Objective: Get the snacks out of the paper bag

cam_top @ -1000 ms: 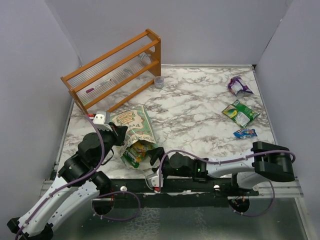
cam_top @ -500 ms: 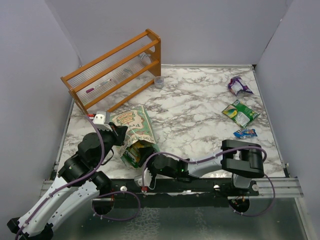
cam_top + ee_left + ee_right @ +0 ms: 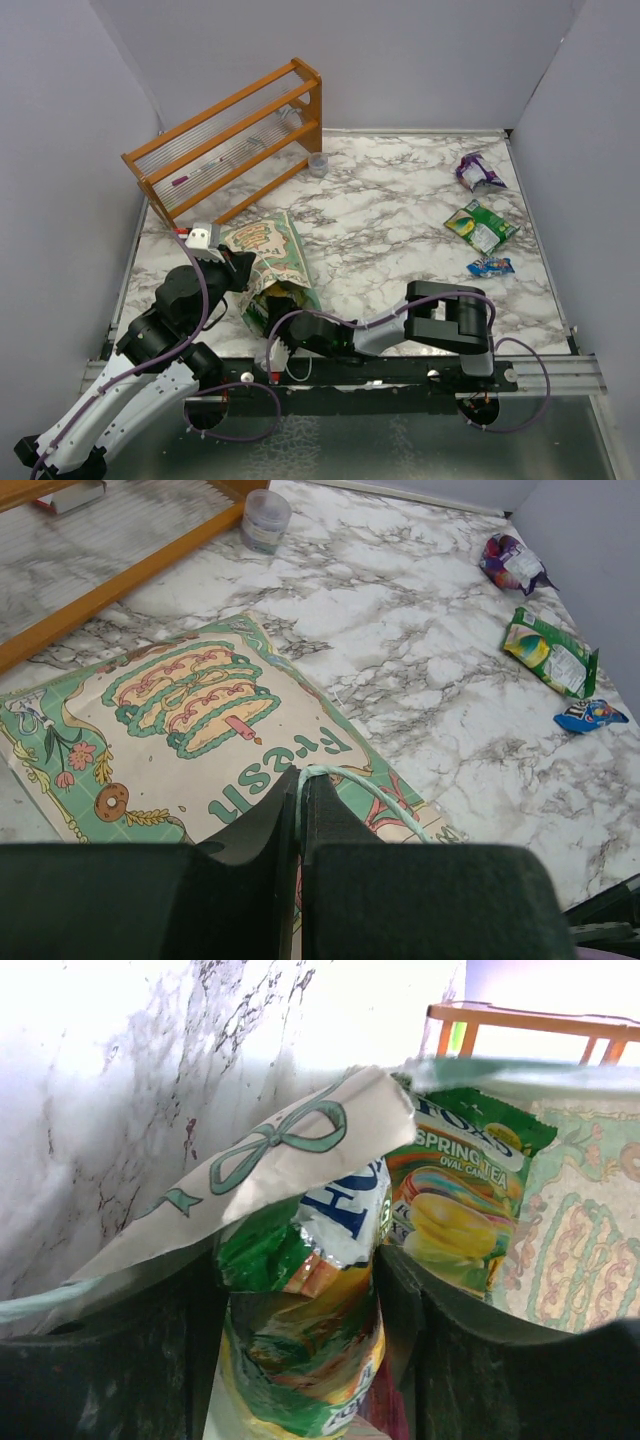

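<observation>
The bag [image 3: 270, 250] lies flat on the desk [image 3: 400, 215], near-left, with its mouth toward the arms. Behind it, far-left, stands the rack [image 3: 230, 140], a small cup [image 3: 318, 165] just off its right end. Over on the right, well apart from the bag, three packets run back to front: far packet [image 3: 478, 172], middle packet [image 3: 481, 226], near packet [image 3: 490, 266]. The left tool [image 3: 300, 780] sits at the bag's near-left edge, pinched on its cord handle [image 3: 340, 778]. The right tool [image 3: 300, 1260] is at the mouth, a packet [image 3: 300, 1360] between its fingers and another packet [image 3: 450, 1220] beside it in the bag.
</observation>
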Robot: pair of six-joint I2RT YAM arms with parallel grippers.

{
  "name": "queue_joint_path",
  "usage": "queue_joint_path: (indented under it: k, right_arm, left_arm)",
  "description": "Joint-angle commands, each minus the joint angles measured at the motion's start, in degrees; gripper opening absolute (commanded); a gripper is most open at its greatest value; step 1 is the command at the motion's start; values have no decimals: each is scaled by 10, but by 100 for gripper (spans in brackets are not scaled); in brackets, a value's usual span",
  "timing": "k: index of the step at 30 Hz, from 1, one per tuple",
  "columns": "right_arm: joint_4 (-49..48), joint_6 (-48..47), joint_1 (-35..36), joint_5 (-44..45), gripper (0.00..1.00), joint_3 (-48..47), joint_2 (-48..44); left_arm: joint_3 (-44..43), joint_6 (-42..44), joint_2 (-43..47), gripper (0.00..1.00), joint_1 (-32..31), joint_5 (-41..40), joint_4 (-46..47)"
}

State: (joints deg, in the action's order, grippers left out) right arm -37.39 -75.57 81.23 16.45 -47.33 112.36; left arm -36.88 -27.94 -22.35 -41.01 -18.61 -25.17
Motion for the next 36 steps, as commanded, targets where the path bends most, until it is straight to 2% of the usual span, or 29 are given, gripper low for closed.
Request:
queue_joint_path:
  k: [1, 7, 14, 23, 30, 36]
  right_arm:
    - [-31, -10, 3, 22, 56, -7, 6]
    - [-29, 0, 3, 25, 45, 4, -11]
    - [-30, 13, 6, 25, 42, 24, -55]
    - [12, 101, 39, 1, 42, 79, -162]
    - [83, 205, 90, -16, 42, 137, -302]
    - [166, 300, 96, -51, 42, 173, -451]
  left_arm:
    - [-1, 3, 5, 0, -1, 6, 11]
    - [-1, 3, 4, 0, -1, 7, 12]
    - [-1, 3, 1, 0, -1, 6, 12]
    - [-1, 2, -1, 0, -1, 1, 11]
    - [-2, 1, -3, 0, -1, -3, 9]
    - [-2, 0, -3, 0, -1, -5, 8]
